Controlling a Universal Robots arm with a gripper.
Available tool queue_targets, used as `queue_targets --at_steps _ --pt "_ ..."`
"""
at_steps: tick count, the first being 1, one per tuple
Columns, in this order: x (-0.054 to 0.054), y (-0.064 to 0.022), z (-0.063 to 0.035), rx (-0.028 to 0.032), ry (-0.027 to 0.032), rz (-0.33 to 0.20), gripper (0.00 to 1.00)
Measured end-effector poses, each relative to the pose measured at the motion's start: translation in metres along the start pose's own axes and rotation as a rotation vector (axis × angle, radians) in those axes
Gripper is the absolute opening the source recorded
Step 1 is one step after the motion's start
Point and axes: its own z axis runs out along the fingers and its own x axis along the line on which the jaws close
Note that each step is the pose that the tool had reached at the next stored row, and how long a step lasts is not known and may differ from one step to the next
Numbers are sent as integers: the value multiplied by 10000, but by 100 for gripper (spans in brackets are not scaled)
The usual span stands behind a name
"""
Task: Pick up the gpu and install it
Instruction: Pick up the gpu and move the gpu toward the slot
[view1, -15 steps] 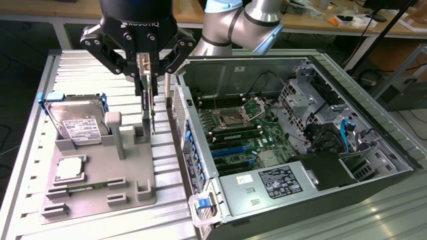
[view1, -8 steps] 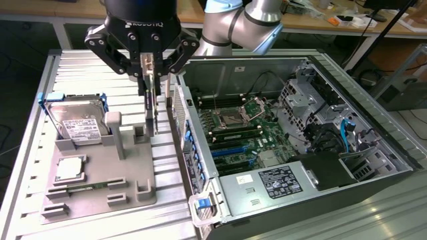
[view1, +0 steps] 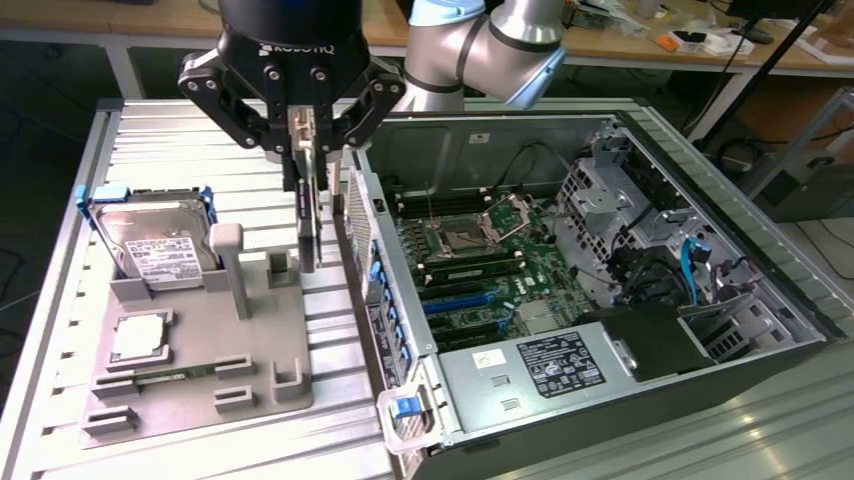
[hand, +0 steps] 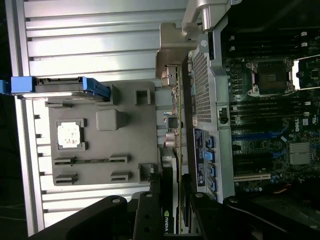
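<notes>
The gpu (view1: 311, 215) stands on edge between the fingers of the end effector (view1: 308, 150), above the table (view1: 160, 130). Below the end effector, to the exterior view's left, a holder (view1: 254, 340) carries 3 parts: a hard drive (view1: 160, 252) upright in its far slot, a CPU chip (view1: 140, 338) flat nearer the camera and a RAM stick in a slot nearer still. An open computer case (view1: 641, 430) lies just to the exterior view's right.

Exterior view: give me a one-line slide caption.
Gripper clamps the gpu upright over the grey fixture tray, beside the open computer case.
</notes>
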Motion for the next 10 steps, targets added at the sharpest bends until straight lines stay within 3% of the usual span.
queue_targets --at_steps 10 --pt "-60 4 2 0 0 0 27"
